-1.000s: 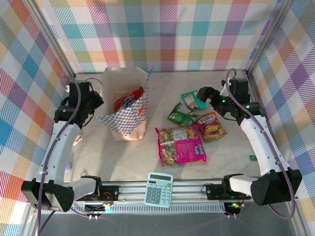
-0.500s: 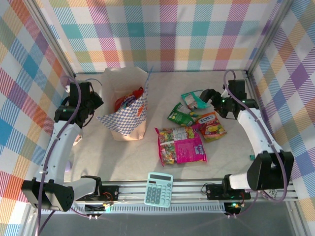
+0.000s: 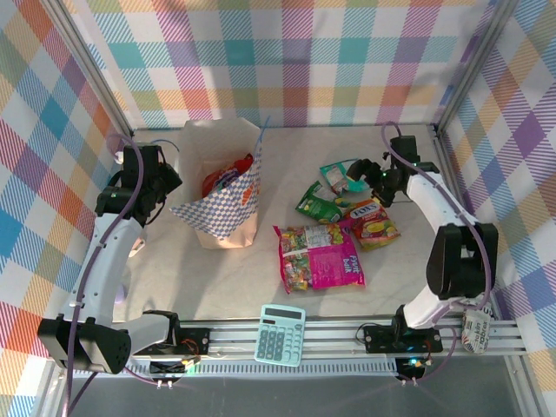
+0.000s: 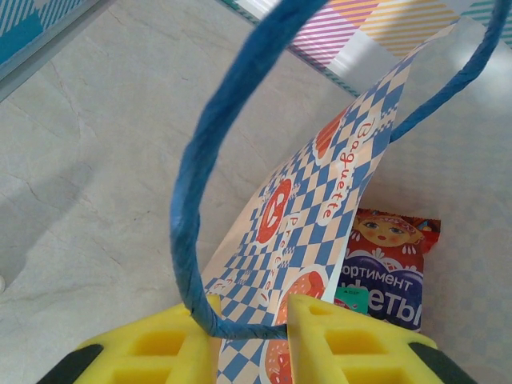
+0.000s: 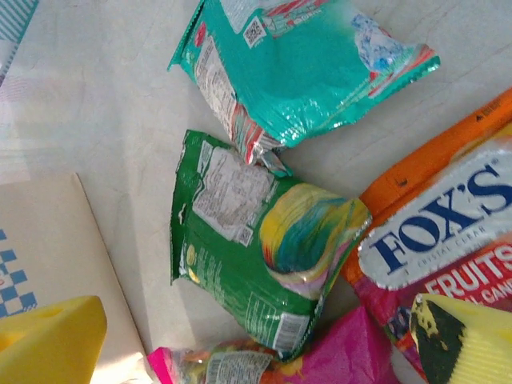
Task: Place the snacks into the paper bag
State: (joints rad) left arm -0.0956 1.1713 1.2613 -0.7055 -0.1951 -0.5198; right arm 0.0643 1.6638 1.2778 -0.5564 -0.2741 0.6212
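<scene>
Spreading across the top view, the pale table (image 3: 217,282) carries everything. At its left of centre stands the bag (image 3: 221,204), leaning with its mouth open; red and purple packets (image 3: 228,179) show inside it. In the left wrist view the purple packet (image 4: 386,276) lies behind the bag's checkered wall (image 4: 320,216).

Right of the bag, near the frame's middle, lies the magenta packet (image 3: 320,257), the biggest of the loose snacks. The orange packet (image 3: 374,221) touches its upper right corner. The green packet (image 3: 317,205) lies just above the magenta one and beside the orange one. The teal packet (image 3: 334,176) sits above the green one. A calculator (image 3: 281,334) rests at the bottom edge, well apart from the snacks.

The left gripper (image 4: 252,336) holds the bag's blue cord handle (image 4: 200,192) between narrowly set yellow fingers (image 4: 160,344). The right gripper (image 5: 256,344) hangs over the loose snacks with its fingers (image 5: 48,344) spread wide, holding nothing.
</scene>
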